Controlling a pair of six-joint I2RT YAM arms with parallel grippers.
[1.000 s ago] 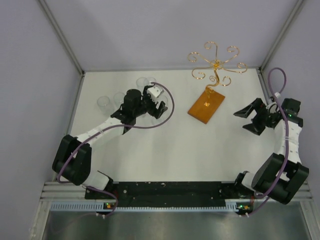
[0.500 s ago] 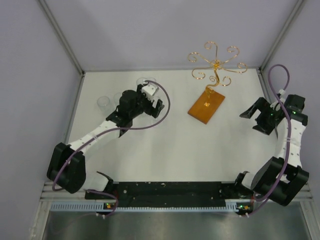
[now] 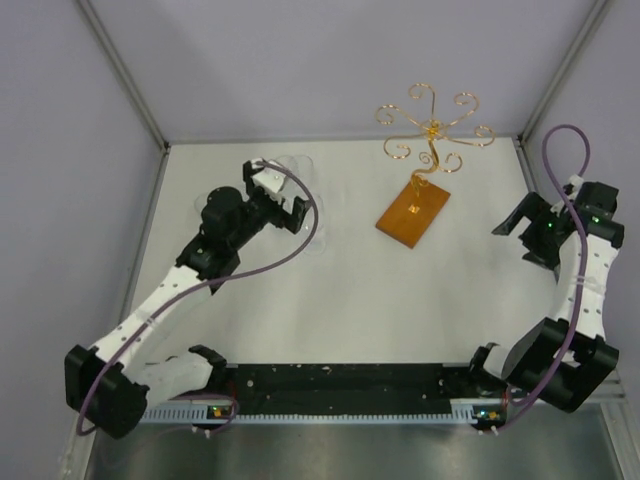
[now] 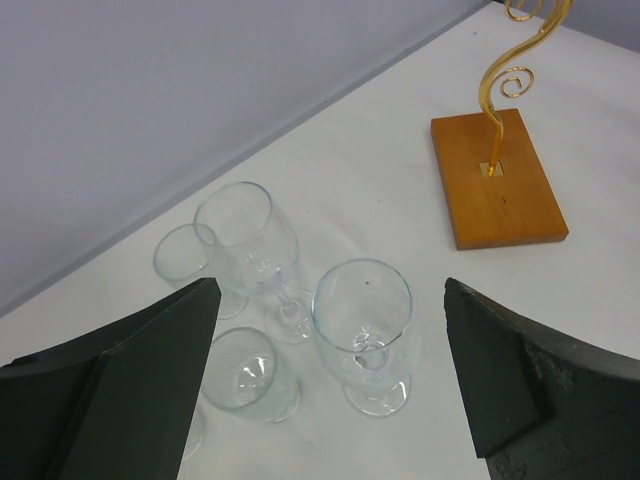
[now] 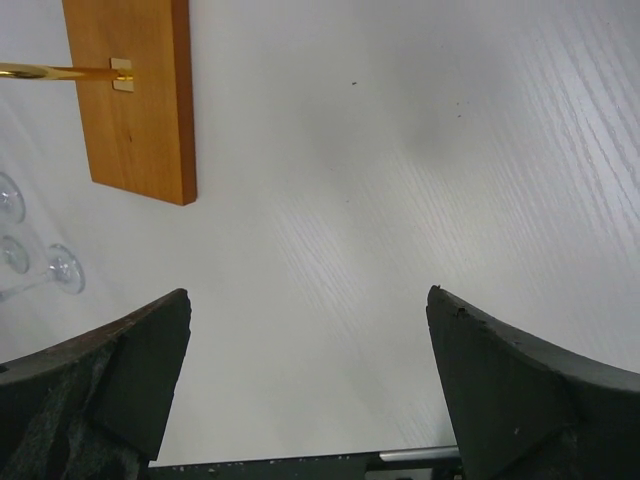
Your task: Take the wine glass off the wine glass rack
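Note:
The gold wire wine glass rack (image 3: 432,128) stands on its orange-brown base (image 3: 412,212) at the back centre; I see no glass on its arms. Several clear wine glasses stand on the table at the back left (image 3: 296,165). In the left wrist view the nearest wine glass (image 4: 365,320) stands upright between and below my open left gripper (image 4: 331,290), untouched, with others (image 4: 247,235) behind it. My left gripper (image 3: 283,207) hovers over these glasses. My right gripper (image 3: 528,235) is open and empty over bare table at the right, also seen in its wrist view (image 5: 308,295).
The rack base (image 4: 495,180) lies right of the glasses, and shows at the upper left of the right wrist view (image 5: 135,100). Grey walls enclose the table on three sides. A black rail (image 3: 340,380) runs along the near edge.
My left arm has swung left and drawn back, its gripper now over the glasses. My right gripper has moved right, away from the rack. Both stay open.

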